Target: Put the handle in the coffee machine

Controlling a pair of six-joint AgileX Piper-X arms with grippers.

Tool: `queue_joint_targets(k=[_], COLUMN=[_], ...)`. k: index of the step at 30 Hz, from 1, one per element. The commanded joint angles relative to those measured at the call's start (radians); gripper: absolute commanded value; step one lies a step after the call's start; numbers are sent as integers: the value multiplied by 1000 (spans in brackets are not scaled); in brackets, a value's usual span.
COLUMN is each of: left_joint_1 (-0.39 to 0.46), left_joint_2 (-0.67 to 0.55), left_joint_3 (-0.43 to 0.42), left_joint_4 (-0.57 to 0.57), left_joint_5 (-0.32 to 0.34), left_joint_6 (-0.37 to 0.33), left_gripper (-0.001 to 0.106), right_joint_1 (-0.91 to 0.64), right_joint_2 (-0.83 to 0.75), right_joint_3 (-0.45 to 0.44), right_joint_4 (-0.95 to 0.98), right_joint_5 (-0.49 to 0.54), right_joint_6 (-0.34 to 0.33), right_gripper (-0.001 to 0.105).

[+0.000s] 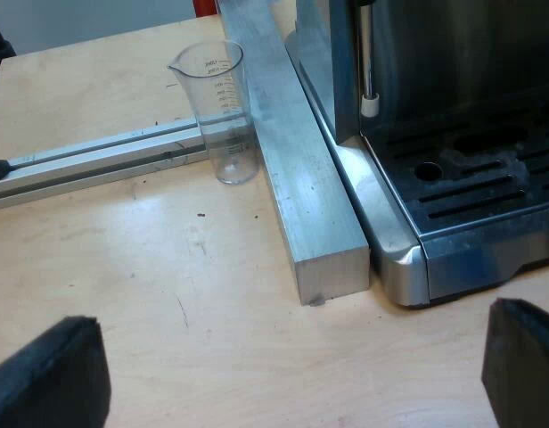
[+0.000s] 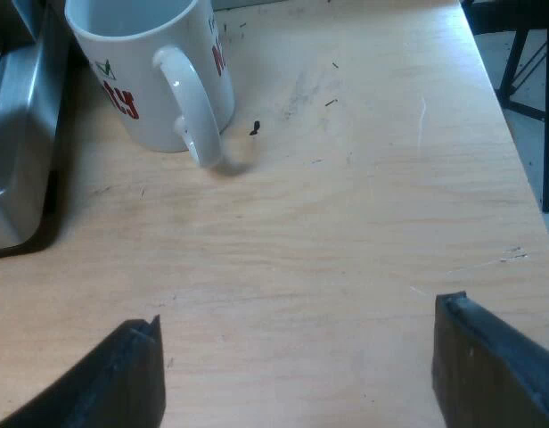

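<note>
The left gripper [image 1: 292, 379] hangs over the wooden table [image 1: 123, 267], jaws wide apart and empty, near the espresso machine [image 1: 453, 107]. A measuring glass [image 1: 223, 111] stands upright just beside a metal bar [image 1: 297, 187] that lies along the machine's base. The right gripper [image 2: 301, 374], jaws likewise apart, faces a white mug [image 2: 136, 80] standing near the machine.

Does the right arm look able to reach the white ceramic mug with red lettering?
Probably yes: only bare wooden table lies between the open right tool and the white ceramic mug.

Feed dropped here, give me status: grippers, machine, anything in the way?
Left gripper open, at machine front. Right gripper open, near mug. Measuring glass beside metal bar along machine.
</note>
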Motion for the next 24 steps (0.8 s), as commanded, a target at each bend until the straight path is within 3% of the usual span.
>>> queue_joint_targets(k=[1, 12, 24], left_joint_1=[-4, -10, -194], left_joint_2=[-134, -108, 110], left_joint_3=[-2, -31, -158], left_joint_4=[-5, -5, -5], left_joint_5=[6, 29, 78], left_joint_6=[-18, -104, -117], left_gripper=[86, 86, 86], right_joint_1=[-6, -6, -3], right_joint_2=[-45, -26, 160], right_joint_3=[-5, -60, -205], right_joint_4=[-6, 8, 46], right_joint_5=[-1, -3, -97], right_joint_6=[-3, -3, 28], right_gripper=[64, 64, 64])
